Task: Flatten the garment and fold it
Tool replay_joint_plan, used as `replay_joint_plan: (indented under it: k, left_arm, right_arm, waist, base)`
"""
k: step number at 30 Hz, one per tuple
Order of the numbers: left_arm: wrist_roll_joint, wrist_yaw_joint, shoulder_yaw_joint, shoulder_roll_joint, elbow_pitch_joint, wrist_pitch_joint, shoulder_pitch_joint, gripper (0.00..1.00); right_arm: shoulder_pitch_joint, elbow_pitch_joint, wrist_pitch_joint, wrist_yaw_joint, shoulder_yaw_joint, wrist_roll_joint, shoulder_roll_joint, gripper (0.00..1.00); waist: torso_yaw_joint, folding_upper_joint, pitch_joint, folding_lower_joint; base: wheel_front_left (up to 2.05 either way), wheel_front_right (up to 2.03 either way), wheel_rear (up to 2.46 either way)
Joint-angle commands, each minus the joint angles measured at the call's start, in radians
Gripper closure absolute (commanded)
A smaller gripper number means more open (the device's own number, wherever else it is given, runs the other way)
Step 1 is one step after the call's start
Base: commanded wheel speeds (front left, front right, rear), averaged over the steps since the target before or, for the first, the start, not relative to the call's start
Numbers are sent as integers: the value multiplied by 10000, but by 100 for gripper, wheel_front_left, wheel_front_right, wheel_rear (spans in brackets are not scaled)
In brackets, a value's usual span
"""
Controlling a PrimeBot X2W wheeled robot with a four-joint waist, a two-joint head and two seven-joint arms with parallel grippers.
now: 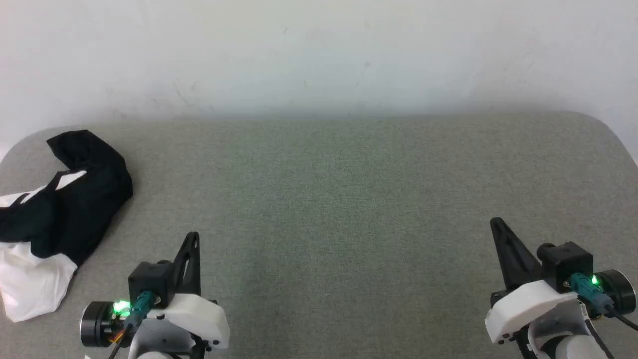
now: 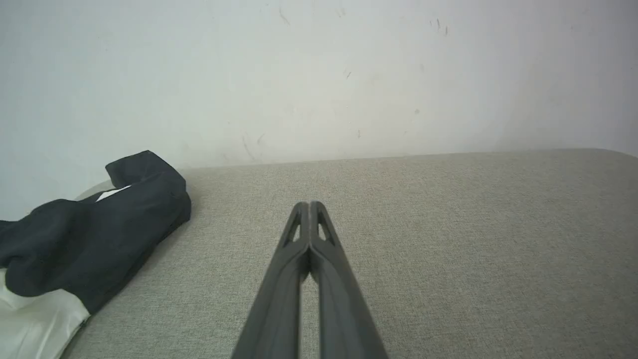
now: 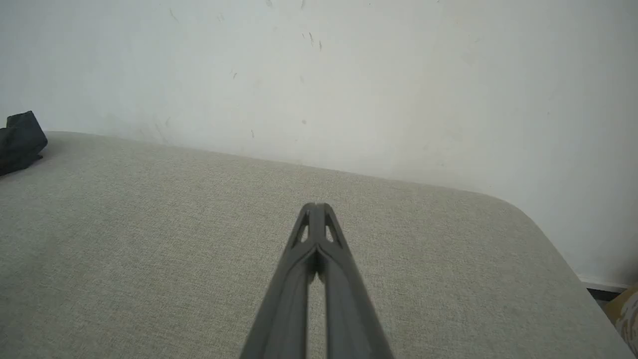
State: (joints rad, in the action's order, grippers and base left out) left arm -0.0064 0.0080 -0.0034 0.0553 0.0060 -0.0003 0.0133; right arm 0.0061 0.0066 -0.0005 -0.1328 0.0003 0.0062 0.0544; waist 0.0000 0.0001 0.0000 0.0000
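The garment [image 1: 60, 214] lies crumpled at the far left of the grey table [image 1: 329, 199], black sleeve cloth heaped over white body cloth that reaches the left edge. In the left wrist view the garment [image 2: 94, 234] sits left of my fingers, a bit of white at its lower end. A black corner of the garment [image 3: 20, 139] peeks in at the right wrist view's left edge. My left gripper [image 1: 193, 237] [image 2: 309, 205] hovers shut and empty at the lower left, right of the heap. My right gripper [image 1: 494, 222] [image 3: 314, 206] is shut and empty at the lower right.
A pale wall [image 1: 319, 55] rises right behind the table's far edge. The table's corners are rounded; beyond its right corner a strip of floor and a tan object [image 3: 625, 309] show in the right wrist view.
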Motion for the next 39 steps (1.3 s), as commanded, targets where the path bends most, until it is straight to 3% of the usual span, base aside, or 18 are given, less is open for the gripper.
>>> replay_joint_plan:
  k: [1, 20, 21, 22, 23, 24, 25, 39]
  left_arm:
    - [64, -80, 34, -51, -60, 3, -133, 100]
    - [64, -80, 34, -51, -60, 3, -133, 100]
    - [-1, 0, -1, 0, 0, -1, 0, 0]
    - [-3, 5, -7, 4, 6, -2, 3, 0]
    - [-4, 5, -7, 4, 14, -2, 4, 100]
    - [-4, 6, -8, 6, 17, -3, 4, 100]
    - [-5, 7, -11, 6, 19, -4, 4, 0]
    - [-167, 198, -173, 14, 221, -286, -81, 0]
  right_arm:
    - [-61, -66, 5, 21, -3, -62, -42, 100]
    - [-61, -66, 5, 21, -3, -62, -42, 100]
    - [0, 0, 0, 0, 0, 1, 0, 0]
    - [0, 11, -1, 0, 2, 5, 4, 0]
    - [0, 17, -1, 0, 2, 5, 6, 100]
    - [0, 18, -2, 0, 2, 6, 6, 100]
    - [-1, 20, -3, 0, 2, 6, 6, 0]
    - [-84, 140, -169, 2, -2, 72, 0, 0]
  waist:
    - [0, -1, 0, 0]
    - [0, -1, 0, 0]
    - [0, -1, 0, 0]
    - [0, -1, 0, 0]
    - [0, -1, 0, 0]
    - [0, -1, 0, 0]
    - [0, -1, 0, 0]
    - [235, -1, -31, 0]
  base:
    - [0, 0, 0]
    - [0, 0, 0]
    - [0, 0, 0]
    - [0, 0, 0]
    - [0, 0, 0]
    - [0, 0, 0]
    - [0, 0, 0]
    - [0, 0, 0]
